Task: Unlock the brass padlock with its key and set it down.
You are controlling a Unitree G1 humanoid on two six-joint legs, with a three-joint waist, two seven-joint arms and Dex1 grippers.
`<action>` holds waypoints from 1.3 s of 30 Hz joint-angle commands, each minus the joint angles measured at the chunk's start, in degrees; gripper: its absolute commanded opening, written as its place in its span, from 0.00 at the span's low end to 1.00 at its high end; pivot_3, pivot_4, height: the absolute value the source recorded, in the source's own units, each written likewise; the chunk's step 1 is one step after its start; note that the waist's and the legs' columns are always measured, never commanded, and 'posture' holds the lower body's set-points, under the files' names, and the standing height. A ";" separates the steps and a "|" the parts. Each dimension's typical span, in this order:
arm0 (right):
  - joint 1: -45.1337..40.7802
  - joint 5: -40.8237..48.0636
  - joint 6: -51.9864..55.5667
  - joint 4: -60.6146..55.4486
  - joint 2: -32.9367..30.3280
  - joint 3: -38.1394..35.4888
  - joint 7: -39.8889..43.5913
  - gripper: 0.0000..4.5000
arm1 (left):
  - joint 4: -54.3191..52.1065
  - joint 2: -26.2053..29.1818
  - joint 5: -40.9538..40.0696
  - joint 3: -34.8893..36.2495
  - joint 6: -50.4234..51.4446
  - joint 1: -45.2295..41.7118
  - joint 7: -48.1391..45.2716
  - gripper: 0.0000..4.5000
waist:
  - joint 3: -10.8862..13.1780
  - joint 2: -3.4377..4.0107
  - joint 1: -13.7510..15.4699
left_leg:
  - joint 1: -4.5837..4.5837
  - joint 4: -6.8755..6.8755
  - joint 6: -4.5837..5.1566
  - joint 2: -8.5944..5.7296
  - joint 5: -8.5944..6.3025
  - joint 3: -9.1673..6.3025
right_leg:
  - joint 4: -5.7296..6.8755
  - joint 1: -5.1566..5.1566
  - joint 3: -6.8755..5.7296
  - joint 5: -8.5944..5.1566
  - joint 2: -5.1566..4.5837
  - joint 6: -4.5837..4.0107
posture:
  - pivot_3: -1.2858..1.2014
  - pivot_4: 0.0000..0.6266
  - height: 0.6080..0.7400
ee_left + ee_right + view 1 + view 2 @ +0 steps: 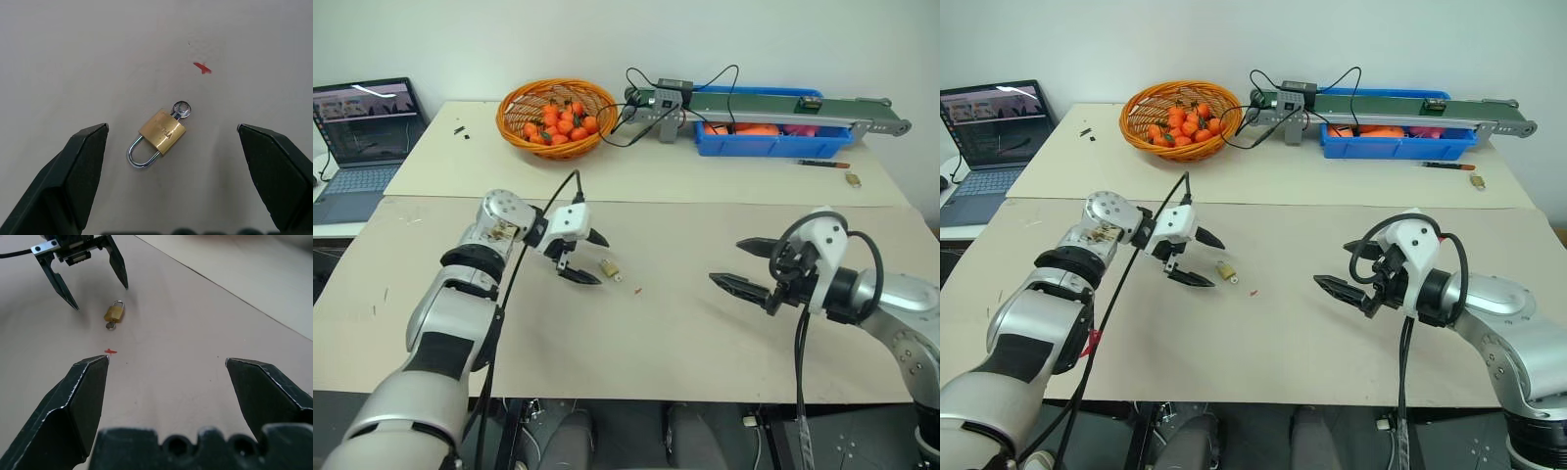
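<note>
Gleaming brass padlock (163, 131), U-shaped shackle

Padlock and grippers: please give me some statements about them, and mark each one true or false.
1. The brass padlock lies on the table. True.
2. The left gripper holds the padlock. False: its fingers are open and apart from it.
3. The key sits at the padlock's body. True.
4. The right gripper is shut on the key. False: it is open and empty.
5. The red speck lies inside the orange basket. False: it lies on the table near the padlock.
</note>
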 commanded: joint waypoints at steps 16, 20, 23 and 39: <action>6.35 3.30 2.77 -8.75 -1.45 -8.92 -6.01 0.99 | 5.33 -5.02 9.57 -0.66 -2.36 -5.59 7.10 1.00 | 0.02 -0.03 -0.03 | 0.05 0.03 0.01 -0.01 -0.01 -0.01 | 0.02 0.06 0.00 -0.04 0.00 0.13 | 0.52 0.24 0.82; 6.32 3.20 2.54 -8.45 -1.77 -8.71 -6.19 0.99 | 5.46 -4.75 10.22 -0.61 -2.09 -5.54 7.00 1.00 | 0.01 -0.03 0.01 | 0.04 0.03 0.02 -0.01 -0.01 -0.01 | 0.01 0.07 0.00 -0.08 0.00 0.18 | 0.52 0.24 0.82; 5.94 2.83 2.16 -7.93 -1.99 -8.05 -6.21 0.99 | 5.52 -4.54 10.10 -0.22 -1.04 -5.59 7.36 1.00 | 0.02 -0.03 0.02 | 0.03 0.03 0.02 -0.01 -0.01 -0.01 | 0.01 0.07 0.00 -0.07 0.00 0.17 | 0.52 0.24 0.82; 2.38 1.40 1.07 -4.94 -2.92 -6.25 -6.00 1.00 | 5.33 -4.33 9.87 1.83 1.52 -5.77 5.56 0.64 | 0.01 -0.03 -0.01 | 0.05 0.05 0.02 -0.01 -0.01 -0.01 | 0.03 0.07 0.00 -0.04 0.00 0.13 | 0.52 0.24 0.82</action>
